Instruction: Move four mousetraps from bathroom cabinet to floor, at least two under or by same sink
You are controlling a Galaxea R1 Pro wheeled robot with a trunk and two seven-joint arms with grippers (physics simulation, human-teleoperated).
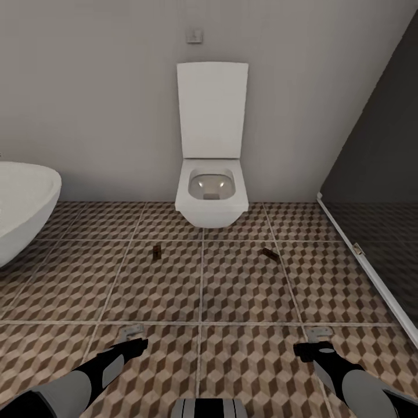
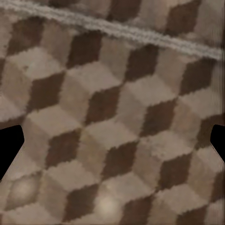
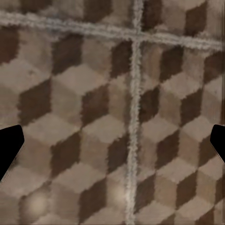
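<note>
At the far left of the head view, the rounded white rim of an oval bathtub (image 1: 26,197) curved into the scene, standing on the bathroom floor (image 1: 244,290), whose tiles carried a brown, beige and white cube pattern crossed by thin pale grout lines. Nearer the robot on that side, the left gripper (image 1: 132,332) hung low over the tiles at the end of its black and grey arm; its wrist view showed the two dark fingertips (image 2: 9,150) wide apart at opposite edges with bare tile between them, so it was spread and held nothing.

Farther off and left of centre, a small dark brownish mousetrap (image 1: 157,252) lay flat on the floor, too small to make out its wire or spot. Beyond it, against the plain grey far wall, a white wall-hung toilet (image 1: 212,197) had its lid raised upright. To the right of centre a second mousetrap (image 1: 269,253) lay on the same tiled surface, turned at an angle and well apart from the first.

Near the robot on the right, the right gripper (image 1: 319,335) hovered above a crossing of grout lines; its fingertips (image 3: 10,150) likewise stood wide apart and empty. Along the far right ran a dark glass panel (image 1: 377,174) with a pale frame at its base.
</note>
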